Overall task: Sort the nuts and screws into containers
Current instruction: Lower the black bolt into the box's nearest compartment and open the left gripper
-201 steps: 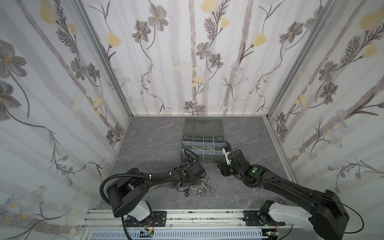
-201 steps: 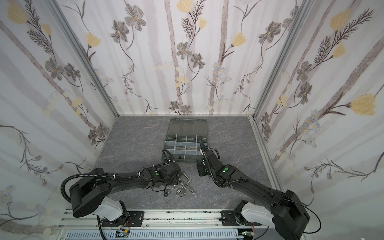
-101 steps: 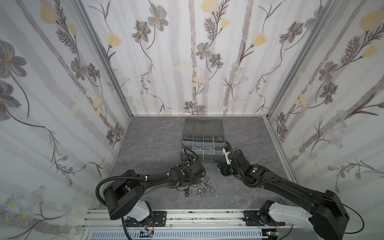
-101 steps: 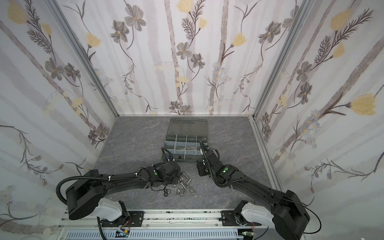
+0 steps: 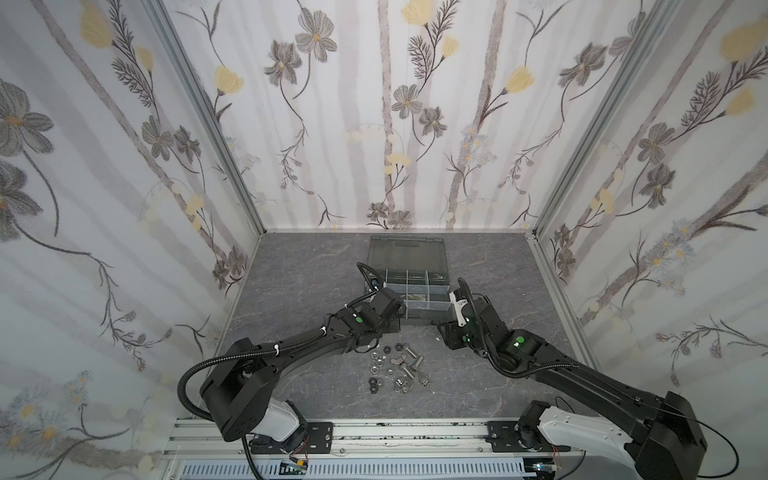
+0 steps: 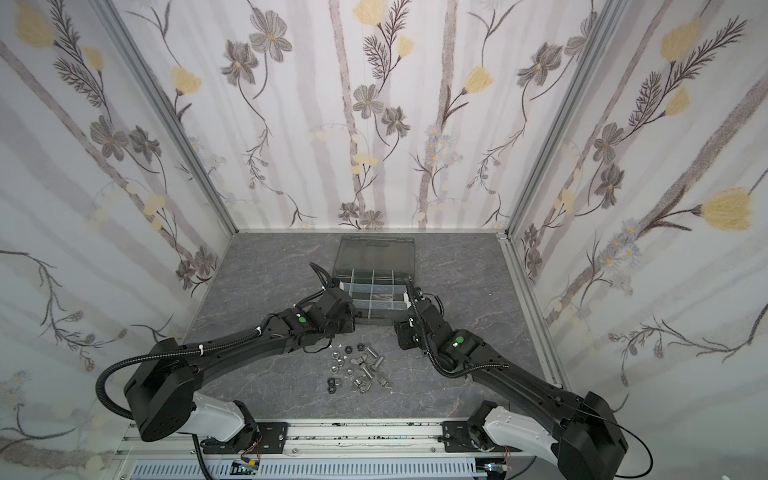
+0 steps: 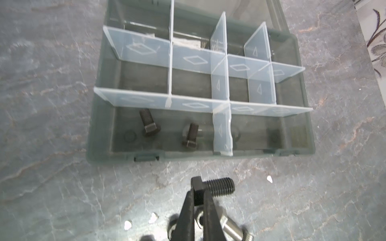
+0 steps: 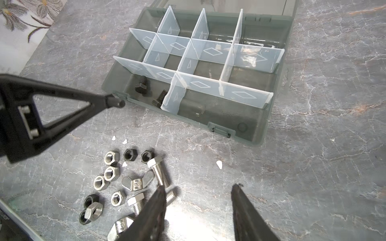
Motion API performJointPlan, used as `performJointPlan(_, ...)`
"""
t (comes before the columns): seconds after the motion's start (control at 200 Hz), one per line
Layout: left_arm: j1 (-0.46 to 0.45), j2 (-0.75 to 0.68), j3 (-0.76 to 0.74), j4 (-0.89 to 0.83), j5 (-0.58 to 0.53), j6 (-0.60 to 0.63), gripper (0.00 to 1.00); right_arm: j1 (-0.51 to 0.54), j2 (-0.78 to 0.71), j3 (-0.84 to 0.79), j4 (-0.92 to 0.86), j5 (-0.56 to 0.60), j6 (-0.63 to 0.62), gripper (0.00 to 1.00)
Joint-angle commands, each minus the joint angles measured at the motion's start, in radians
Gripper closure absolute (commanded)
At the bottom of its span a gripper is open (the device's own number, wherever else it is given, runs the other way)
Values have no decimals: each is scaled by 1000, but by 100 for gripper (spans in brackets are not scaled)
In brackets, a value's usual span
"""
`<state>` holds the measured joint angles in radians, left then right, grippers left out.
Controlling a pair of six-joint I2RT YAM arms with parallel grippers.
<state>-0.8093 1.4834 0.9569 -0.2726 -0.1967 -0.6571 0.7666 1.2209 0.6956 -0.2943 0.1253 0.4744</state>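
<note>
Looking through the left wrist camera, you are seeing the left claw (image 7: 198, 193) pinching the hex head of a black screw (image 7: 217, 186), with the matte threaded shank sticking out sideways from the narrow fingertips. That screw is hanging just in front of the organiser case (image 7: 98, 129), outside its front wall, over the grey veined table (image 7: 52, 94). The case is dark, smoky plastic, and pale translucent partitions (image 7: 221, 71) stamped with diamond outlines are dividing it into cells. Two more black screws (image 7: 149, 125) are lying in the near left cell. Turning to the right wrist camera, you are seeing the right claw (image 8: 198, 186) standing partly open with nothing between its tapered black fingers, hovering over bare table just beside the loose pile. In that pile, shiny silver hex nuts (image 8: 111, 157), dull black nuts (image 8: 130, 154), a stamped silver wing nut (image 8: 135, 184) and thick threaded silver bolts (image 8: 157, 173) are lying close together, some touching. In both top views the pile is sitting between the two arms, in front of the case, whose lid (image 5: 407, 253) is lying open toward the back wall.
</note>
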Motion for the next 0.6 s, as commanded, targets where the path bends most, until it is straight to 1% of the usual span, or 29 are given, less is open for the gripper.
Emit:
performJointPlan(0.0,38,36,42,-2,6,86,97,0,-13,-1,-4,29,19,49)
performJointPlan(0.225,90,113,78,0,26,135,98,0,-37,-21,1,36,43,49)
performJointPlan(0.47,105,171,102,0,40,149,98,1,-34,-21,1,33,48,49)
performJointPlan(0.54,106,186,107,0,40,150,97,0,-35,-22,1,32,50,49)
performJointPlan(0.595,107,193,110,0,39,147,94,1,-37,-23,1,32,50,49)
